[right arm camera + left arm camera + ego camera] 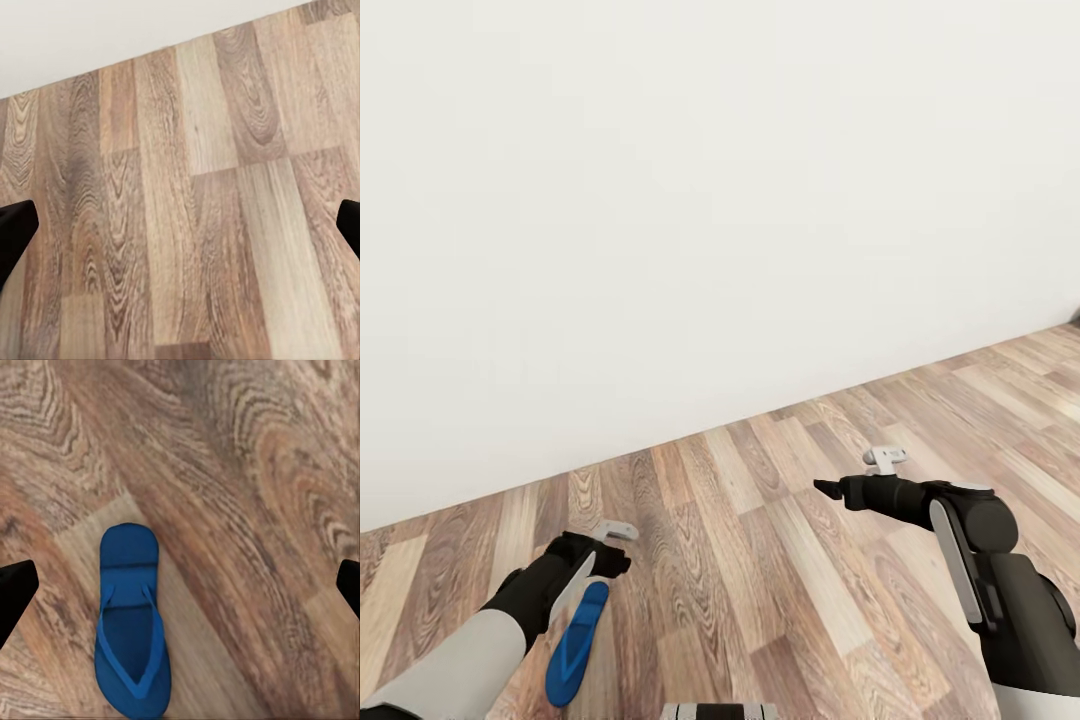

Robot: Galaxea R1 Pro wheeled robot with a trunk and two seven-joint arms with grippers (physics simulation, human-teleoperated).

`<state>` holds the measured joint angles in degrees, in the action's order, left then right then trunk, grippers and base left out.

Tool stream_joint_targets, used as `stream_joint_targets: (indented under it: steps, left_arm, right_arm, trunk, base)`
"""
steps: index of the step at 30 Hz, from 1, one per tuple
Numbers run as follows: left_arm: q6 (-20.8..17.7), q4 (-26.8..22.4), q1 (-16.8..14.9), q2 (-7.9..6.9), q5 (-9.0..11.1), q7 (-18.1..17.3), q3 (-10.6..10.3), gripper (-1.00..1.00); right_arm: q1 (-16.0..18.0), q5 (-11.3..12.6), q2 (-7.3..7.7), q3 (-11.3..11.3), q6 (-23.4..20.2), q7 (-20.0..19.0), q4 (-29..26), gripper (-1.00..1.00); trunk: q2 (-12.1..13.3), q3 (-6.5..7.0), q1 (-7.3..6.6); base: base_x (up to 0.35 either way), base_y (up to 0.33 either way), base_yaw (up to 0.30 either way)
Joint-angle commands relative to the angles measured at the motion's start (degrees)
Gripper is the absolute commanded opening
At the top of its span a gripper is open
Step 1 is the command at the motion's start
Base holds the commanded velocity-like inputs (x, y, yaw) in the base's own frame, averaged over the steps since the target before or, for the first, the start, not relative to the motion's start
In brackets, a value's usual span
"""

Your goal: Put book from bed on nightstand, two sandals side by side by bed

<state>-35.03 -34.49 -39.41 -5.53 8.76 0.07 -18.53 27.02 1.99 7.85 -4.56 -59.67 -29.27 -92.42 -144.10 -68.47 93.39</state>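
Observation:
One blue sandal (575, 645) lies flat on the wood-plank floor, partly under my left forearm. In the left wrist view the sandal (131, 622) points strap side up, lying on the floor below the spread fingers. My left gripper (600, 560) hovers by its heel end, open and holding nothing; its black fingertips (13, 592) stand wide apart. My right gripper (828, 489) hangs open over bare floor to the right, its fingertips (15, 225) spread. The book, the bed and the nightstand are out of view.
A plain white wall (690, 200) runs across the view, meeting the floor (760, 560) along a slanting line. Bare planks stretch between and ahead of both arms. The wall's base (112, 30) lies just ahead of the right gripper.

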Motion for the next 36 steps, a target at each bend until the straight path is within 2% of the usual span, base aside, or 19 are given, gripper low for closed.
stream_joint_targets:
  steps: [1, 6, 13, 15, 18, 21, 24, 26, 30, 36]
  left_arm:
    - [-1.5, -1.0, -0.1, -0.07, 0.4, 0.2, 0.4, 1.0]
    - [-6.4, -3.6, -0.6, 0.12, 0.1, 0.4, 2.0, 1.0]
    - [-9.0, -4.8, -1.1, -0.58, -0.3, 0.6, 2.7, 1.0]
    - [-9.4, -5.0, -1.2, -1.63, -0.2, 0.4, 2.8, 1.0]
    - [-9.6, -5.1, -1.2, -2.32, -0.1, 0.3, 2.9, 1.0]
    - [-10.0, -5.3, -1.3, -4.65, 0.0, -1.7, 3.0, 1.0]
    - [-10.1, -5.4, -1.4, -5.73, -0.1, -4.9, 3.0, 1.0]
    - [-10.1, -5.5, -1.4, -5.89, -0.2, -5.4, 3.0, 1.0]
    - [-10.1, -5.5, -1.7, -6.3, -0.3, -6.7, 2.9, 1.0]
    - [-10.1, -5.0, -2.4, -6.52, -0.6, -7.2, 2.7, 1.0]
  right_arm:
    - [0.0, 0.2, 0.0, 0.0, -0.3, 0.0, 0.0, 1.0]
    - [0.0, 0.2, -0.02, 0.0, -0.3, 0.0, 0.0, 1.0]
    - [0.0, 0.2, -0.05, 0.1, -0.3, 0.0, 0.0, 1.0]
    - [0.1, 0.2, -0.07, 0.1, -0.3, 0.0, 0.0, 1.0]
    - [0.1, 0.2, -0.08, 0.0, -0.3, 0.0, 0.0, 1.0]
    - [0.4, 0.2, -0.12, 0.0, -0.3, 0.0, -0.1, 1.0]
    - [0.7, 0.2, -0.67, 0.0, -0.3, 0.1, -0.1, 1.0]
    - [0.7, 0.2, -1.05, 0.0, -0.3, 0.1, -0.1, 1.0]
    - [0.8, 0.1, -3.18, 0.1, -0.3, 0.4, -0.1, 1.0]
    - [0.9, 0.0, -4.39, 0.1, -0.2, 0.4, -0.1, 1.0]
  trunk:
    - [0.0, -0.28, 0.01]
    - [-0.1, -1.38, 0.14]
    - [-0.2, -2.94, 0.32]
    - [-0.2, -3.38, 0.37]
    - [-0.3, -4.04, 0.45]
    - [-0.3, -4.71, 0.53]
    - [-0.3, -5.37, 0.6]
    - [-0.4, -5.82, 0.66]
    - [-0.4, -6.7, 0.76]
    - [-0.5, -8.03, 0.91]
  base:
    - [0.0, 0.0, 0.0]
    - [0.0, 0.0, 0.0]
    - [0.0, 0.0, 0.0]
    - [0.0, 0.0, 0.0]
    - [0.0, 0.0, 0.0]
    - [0.0, 0.0, 0.0]
    - [0.0, 0.0, 0.0]
    - [0.0, 0.0, 0.0]
    - [0.0, 0.0, 0.0]
    - [0.0, 0.0, 0.0]
